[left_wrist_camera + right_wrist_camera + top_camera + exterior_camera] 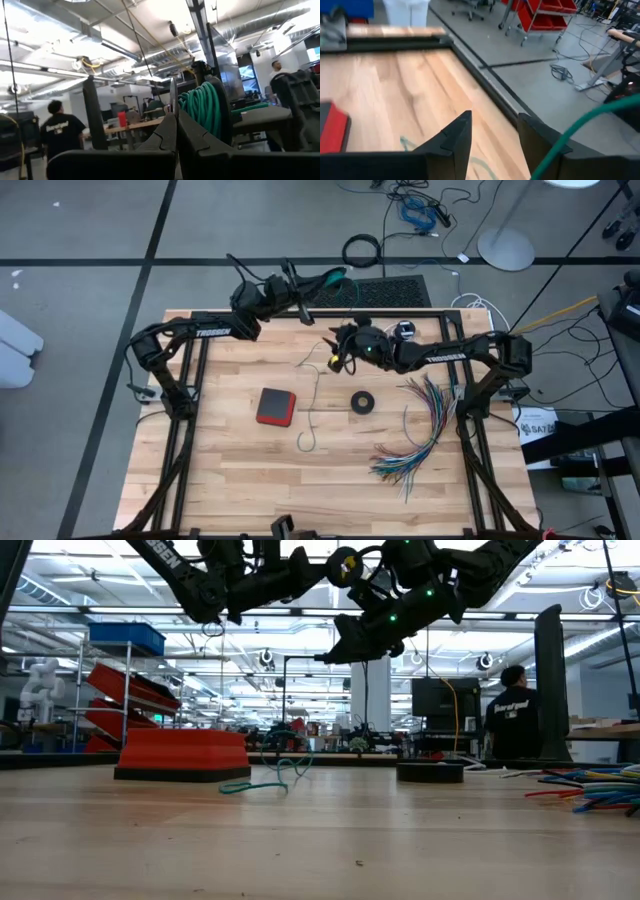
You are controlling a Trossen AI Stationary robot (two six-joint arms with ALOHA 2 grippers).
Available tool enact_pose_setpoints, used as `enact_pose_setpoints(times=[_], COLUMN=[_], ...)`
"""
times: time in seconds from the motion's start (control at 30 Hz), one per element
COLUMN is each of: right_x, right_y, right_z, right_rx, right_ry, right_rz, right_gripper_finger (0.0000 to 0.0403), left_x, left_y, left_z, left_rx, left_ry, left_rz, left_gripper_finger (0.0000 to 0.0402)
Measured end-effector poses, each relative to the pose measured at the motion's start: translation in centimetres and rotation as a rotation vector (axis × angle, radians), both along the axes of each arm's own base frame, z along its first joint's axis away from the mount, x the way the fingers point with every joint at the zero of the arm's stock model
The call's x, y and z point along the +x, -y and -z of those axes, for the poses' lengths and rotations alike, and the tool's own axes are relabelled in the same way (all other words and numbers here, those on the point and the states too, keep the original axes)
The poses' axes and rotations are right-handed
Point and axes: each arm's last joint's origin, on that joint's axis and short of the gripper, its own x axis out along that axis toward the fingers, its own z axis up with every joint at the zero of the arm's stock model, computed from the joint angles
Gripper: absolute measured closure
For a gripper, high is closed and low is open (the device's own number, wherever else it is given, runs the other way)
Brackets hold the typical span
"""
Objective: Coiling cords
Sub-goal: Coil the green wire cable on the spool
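While the left hand pinches the teal cord, the right hand gapes.

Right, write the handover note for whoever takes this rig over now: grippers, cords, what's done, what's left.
Left gripper: shut, raised over the table's far edge, with a bundle of thin teal-green cord coiled right beside its fingers.
Right gripper: open, raised over the far middle of the wooden table, holding nothing; a teal strand passes beside one finger.
The teal cord's tail still lies loose on the table near the flat red block.
The thin white cord with the small round black-and-white piece sits at the far edge, uncoiled as far as I can tell.
Done: part of the teal cord coiled. Left: its tail, then the white cord.
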Motion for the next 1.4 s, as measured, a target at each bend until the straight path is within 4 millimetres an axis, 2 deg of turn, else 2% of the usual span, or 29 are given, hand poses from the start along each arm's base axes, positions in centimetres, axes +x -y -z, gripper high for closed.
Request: enact_pose_setpoints(times=[0.2, 0.3, 0.47, 0.63, 0.77, 0.87, 0.97, 1.07, 1.2, 1.4], right_x=[0.2, -0.1, -2.1, -5.7, -9.0, -10.8, -11.6, -11.5, -10.1, -7.6], right_y=[-2.9, -4.8, -8.0, -9.8, -8.8, -7.3, -5.9, -4.4, -2.4, -1.4], right_z=[1.1, 0.7, -2.1, -7.3, -11.1, -12.8, -13.6, -13.8, -13.8, -14.0], right_rx=[-0.023, -0.031, -0.083, -0.182, -0.216, -0.222, -0.233, -0.217, -0.153, -0.103], right_ry=[-0.148, -0.185, -0.202, -0.095, 0.032, 0.105, 0.163, 0.181, 0.157, 0.101], right_rz=[-0.007, -0.039, -0.059, -0.048, -0.053, -0.081, -0.119, -0.178, -0.252, -0.355], right_gripper_finger=[0.0263, 0.0269, 0.0273, 0.0273, 0.0273, 0.0273, 0.0273, 0.0273, 0.0273, 0.0273], left_x=[-1.2, -1.9, -2.9, -3.3, -3.0, -2.5, -1.8, -1.4, -1.0, -0.7], left_y=[-1.4, -1.8, -2.5, -2.8, -2.5, -2.1, -1.8, -1.3, -0.7, -0.2], left_z=[0.4, 0.7, 1.2, 1.3, 1.6, 2.2, 2.9, 3.5, 3.7, 3.9], left_rx=[-0.003, 0.021, 0.053, 0.081, 0.11, 0.119, 0.132, 0.125, 0.154, 0.159], left_ry=[-0.01, -0.007, -0.022, -0.059, -0.085, -0.11, -0.141, -0.171, -0.201, -0.223], left_rz=[0.037, 0.043, 0.065, 0.158, 0.228, 0.283, 0.356, 0.433, 0.524, 0.573], left_gripper_finger=[0.0401, 0.0401, 0.0401, 0.0402, 0.0401, 0.0402, 0.0401, 0.0401, 0.0401, 0.0402])
